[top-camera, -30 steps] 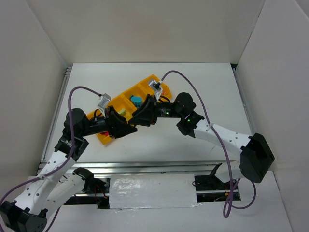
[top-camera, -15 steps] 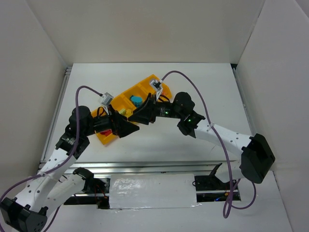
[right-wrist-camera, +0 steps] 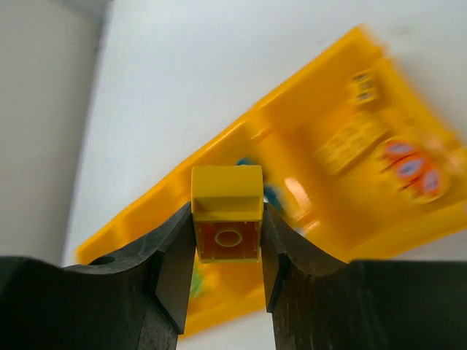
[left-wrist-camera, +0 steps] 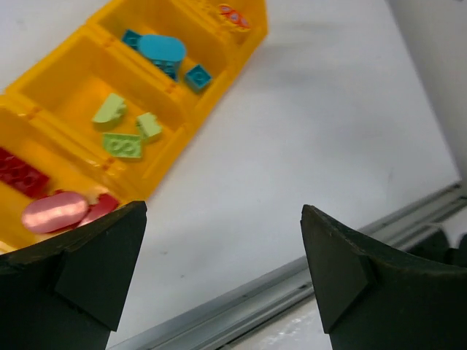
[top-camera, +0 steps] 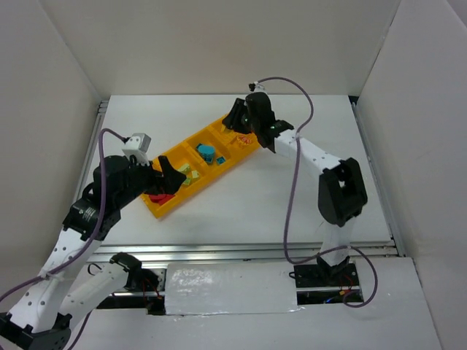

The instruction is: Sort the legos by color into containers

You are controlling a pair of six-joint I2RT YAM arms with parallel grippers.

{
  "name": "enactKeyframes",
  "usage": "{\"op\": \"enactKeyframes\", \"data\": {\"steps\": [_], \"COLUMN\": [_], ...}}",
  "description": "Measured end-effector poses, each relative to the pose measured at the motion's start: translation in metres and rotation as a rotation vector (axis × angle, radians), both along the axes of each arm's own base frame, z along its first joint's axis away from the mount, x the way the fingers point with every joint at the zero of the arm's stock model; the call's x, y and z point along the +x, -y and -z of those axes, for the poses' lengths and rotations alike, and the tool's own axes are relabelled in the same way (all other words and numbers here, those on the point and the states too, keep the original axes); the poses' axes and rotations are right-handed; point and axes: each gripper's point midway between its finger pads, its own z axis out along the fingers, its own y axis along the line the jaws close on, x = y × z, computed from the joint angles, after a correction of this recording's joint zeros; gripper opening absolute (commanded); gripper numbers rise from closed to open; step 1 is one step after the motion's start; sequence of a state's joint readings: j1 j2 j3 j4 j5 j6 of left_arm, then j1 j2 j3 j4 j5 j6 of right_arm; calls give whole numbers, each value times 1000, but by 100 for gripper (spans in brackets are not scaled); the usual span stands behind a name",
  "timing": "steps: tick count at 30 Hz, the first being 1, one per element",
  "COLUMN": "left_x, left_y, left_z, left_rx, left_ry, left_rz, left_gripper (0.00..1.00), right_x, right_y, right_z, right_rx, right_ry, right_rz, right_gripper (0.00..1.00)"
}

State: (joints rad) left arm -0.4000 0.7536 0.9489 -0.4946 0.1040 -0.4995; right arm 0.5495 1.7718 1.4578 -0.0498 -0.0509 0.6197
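Note:
The long orange-yellow tray of containers (top-camera: 166, 210) lies slanted across the table. From its near-left end the compartments hold red legos (left-wrist-camera: 51, 208), yellow-green legos (left-wrist-camera: 124, 131), teal legos (left-wrist-camera: 164, 51) and orange ones (left-wrist-camera: 233, 14). My left gripper (top-camera: 164, 179) hovers beside the red end, open and empty (left-wrist-camera: 222, 270). My right gripper (top-camera: 235, 122) hangs above the tray's far end, shut on a yellow brick (right-wrist-camera: 227, 193) that shows its hollow underside. Below it lie the tray (right-wrist-camera: 350, 131) and round orange-red pieces (right-wrist-camera: 408, 168).
White walls close in the table on three sides. A metal rail (left-wrist-camera: 241, 299) runs along the near edge. Purple cables loop off both wrists above the tray.
Both grippers have left the tray's near side. The left one has pulled back to the left and opened. The right arm has swung up to the tray's far end.

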Motion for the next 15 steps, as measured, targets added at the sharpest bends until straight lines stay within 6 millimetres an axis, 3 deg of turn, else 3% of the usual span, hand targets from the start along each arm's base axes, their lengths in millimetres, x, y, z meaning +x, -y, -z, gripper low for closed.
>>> {"op": "enactKeyframes", "data": {"steps": [3,5,7,8,9,11,12,15], "left_x": [-3,-6,-9,-10,-13,-15,-14,-13], "left_y": [-18,-31,-42,-46,-49,-51,-51,-51], "left_z": [6,10,17,23,27,31,32,37], "left_rx": [71,111,138,153,165,175,177,186], "left_ry": [0,10,13,12,8,3,1,-9], "left_rz": [-60,-106,-146,-157,-164,-169,-169,-167], "left_gripper": [100,99,100,100,99,99,100,100], "right_x": [54,74,90,95,98,100,99,97], "right_y": [19,29,32,32,32,33,34,36], "right_z": [39,68,86,92,96,101,102,102], "right_rx": [-93,-167,-218,-238,-254,-277,-285,-302], "right_ry": [-65,-123,-155,-166,-175,-186,-193,-197], "right_rz": [124,171,199,205,207,211,209,205], "right_gripper": [0,0,7,15,40,55,76,100]}}
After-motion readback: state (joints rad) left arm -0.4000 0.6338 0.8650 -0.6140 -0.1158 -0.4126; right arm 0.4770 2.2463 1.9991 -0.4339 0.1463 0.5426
